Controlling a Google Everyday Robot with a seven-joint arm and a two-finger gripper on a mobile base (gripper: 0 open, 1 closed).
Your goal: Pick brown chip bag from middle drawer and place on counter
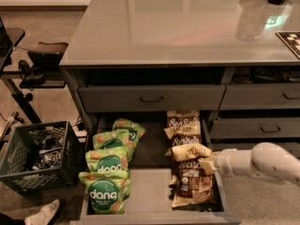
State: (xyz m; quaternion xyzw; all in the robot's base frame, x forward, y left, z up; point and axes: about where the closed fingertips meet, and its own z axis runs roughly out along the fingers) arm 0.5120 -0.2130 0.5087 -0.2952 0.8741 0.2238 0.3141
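The middle drawer (pixel 146 191) is pulled open below the counter (pixel 178 22). Its right row holds several brown chip bags; the one nearest the gripper (pixel 190 179) has a cream top band and is being lifted. My gripper (pixel 207 165) comes in from the right on a white arm (pixel 262 162) and sits at that bag's upper right edge, touching it, inside the drawer. The left row holds green "dang" bags (pixel 105 193).
A shut drawer front with a bar handle (pixel 151 98) is directly above the open drawer, and narrower drawers (pixel 255 128) are to the right. A dark crate (pixel 35 156) stands on the floor at left. A dark container (pixel 253 20) and a marker card (pixel 290 39) sit on the counter's far right.
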